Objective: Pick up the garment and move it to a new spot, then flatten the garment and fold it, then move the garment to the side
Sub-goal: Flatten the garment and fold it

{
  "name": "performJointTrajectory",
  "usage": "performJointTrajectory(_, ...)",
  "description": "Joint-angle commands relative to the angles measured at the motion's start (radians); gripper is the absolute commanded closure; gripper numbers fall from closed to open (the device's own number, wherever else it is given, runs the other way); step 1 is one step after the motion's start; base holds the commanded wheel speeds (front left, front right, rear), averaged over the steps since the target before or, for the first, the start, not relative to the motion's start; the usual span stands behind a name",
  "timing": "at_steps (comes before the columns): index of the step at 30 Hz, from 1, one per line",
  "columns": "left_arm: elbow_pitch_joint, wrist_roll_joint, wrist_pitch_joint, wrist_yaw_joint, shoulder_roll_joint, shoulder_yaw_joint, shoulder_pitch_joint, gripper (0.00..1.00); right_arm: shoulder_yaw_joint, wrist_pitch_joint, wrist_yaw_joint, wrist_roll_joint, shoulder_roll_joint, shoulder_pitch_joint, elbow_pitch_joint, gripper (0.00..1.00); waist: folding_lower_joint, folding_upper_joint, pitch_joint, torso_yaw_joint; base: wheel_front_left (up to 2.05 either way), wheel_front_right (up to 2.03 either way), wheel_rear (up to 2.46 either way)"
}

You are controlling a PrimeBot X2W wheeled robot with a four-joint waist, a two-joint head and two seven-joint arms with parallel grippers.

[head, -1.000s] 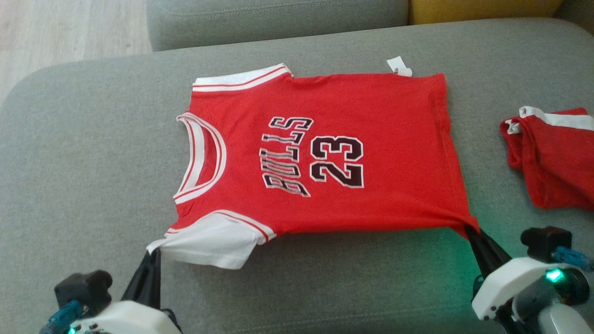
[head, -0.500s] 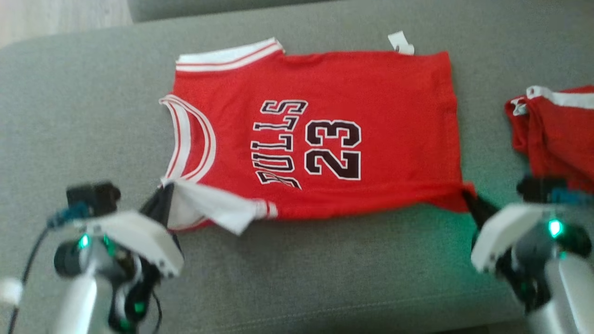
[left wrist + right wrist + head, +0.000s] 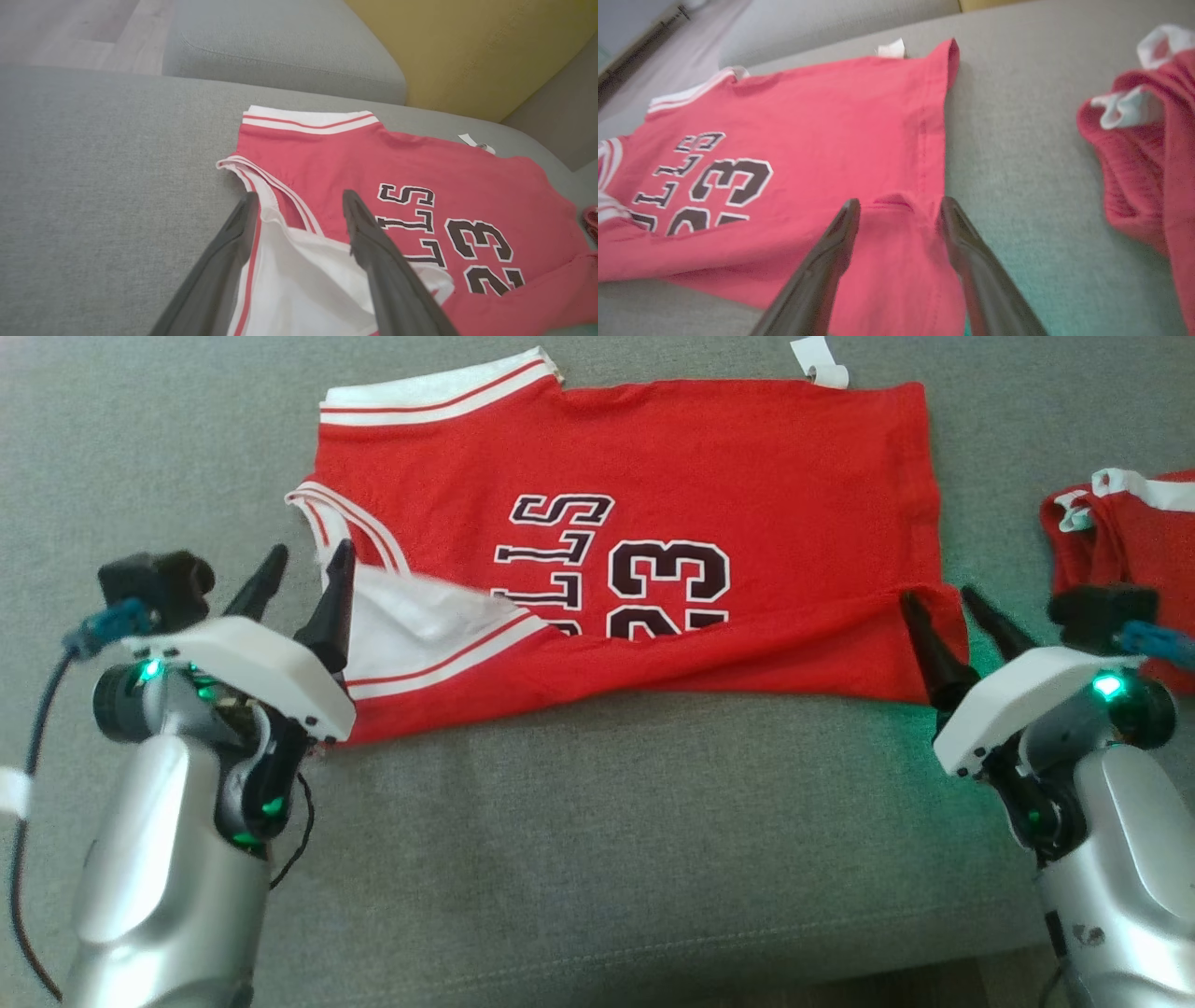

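Reaching over the sofa [image 3: 597,821] seat, the left gripper [image 3: 308,560] has its fingers spread, with a white flap [image 3: 420,625] of the jersey [image 3: 747,476] lying between them at the near left corner. The right gripper [image 3: 938,605] is likewise parted and grips nothing, its tips at the near right hem corner. Between them the jersey's near edge lies doubled over its front (hiding the lower part of the 23). Beyond, the rest lies flat mid-seat, collar to the left, with a tag [image 3: 820,359] at the far edge. A crumpled red garment [image 3: 1130,541] sits apart on the right, and a yellow cushion [image 3: 467,46] is farthest back.
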Motion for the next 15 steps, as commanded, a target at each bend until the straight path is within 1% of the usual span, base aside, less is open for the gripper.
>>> performJointTrajectory(1, -0.019, 0.023, -0.057, 0.002, 0.018, 0.036, -0.032, 0.00, 0.020, -0.069, 0.003, 0.001, -0.011, -0.024, -0.033, 0.00, 0.0000, 0.0000, 0.003, -0.002, 0.00, 0.00, 0.00)
performJointTrajectory(3, -0.009, 0.046, -0.133, 0.011, 0.010, 0.035, -0.026, 0.00, 0.026, -0.150, 0.003, -0.011, -0.009, -0.017, -0.035, 0.00, 0.0000, 0.0000, 0.005, -0.002, 0.00, 0.00, 0.00)
performJointTrajectory(5, -0.011, 0.087, -0.214, 0.034, 0.010, 0.032, -0.010, 0.00, 0.030, -0.227, 0.003, -0.028, -0.007, -0.003, -0.044, 0.00, 0.0000, 0.0000, 0.005, -0.002, 0.00, 0.00, 0.00)
performJointTrajectory(8, -0.032, 0.150, -0.321, 0.083, 0.007, 0.025, 0.031, 0.00, 0.035, -0.335, 0.003, -0.073, -0.003, 0.031, -0.075, 0.00, 0.0000, 0.0000, 0.002, -0.002, 0.00, 0.00, 0.00)
performJointTrajectory(9, -0.056, 0.182, -0.378, 0.113, 0.006, 0.022, 0.064, 0.00, 0.028, -0.392, 0.003, -0.097, 0.002, 0.058, -0.102, 0.00, 0.0000, 0.0000, -0.002, -0.001, 0.00, 0.00, 0.00)
performJointTrajectory(12, -0.101, 0.222, -0.416, 0.155, 0.002, 0.013, 0.130, 0.00, 0.018, -0.444, 0.003, -0.129, 0.018, 0.108, -0.149, 0.00, 0.0000, 0.0000, -0.016, -0.001, 0.00, 0.00, 0.00)
performJointTrajectory(15, -0.145, 0.242, -0.433, 0.182, -0.001, 0.009, 0.202, 0.00, 0.007, -0.454, 0.003, -0.148, 0.038, 0.165, -0.196, 0.00, 0.0000, 0.0000, -0.035, -0.003, 0.00, 0.00, 0.00)
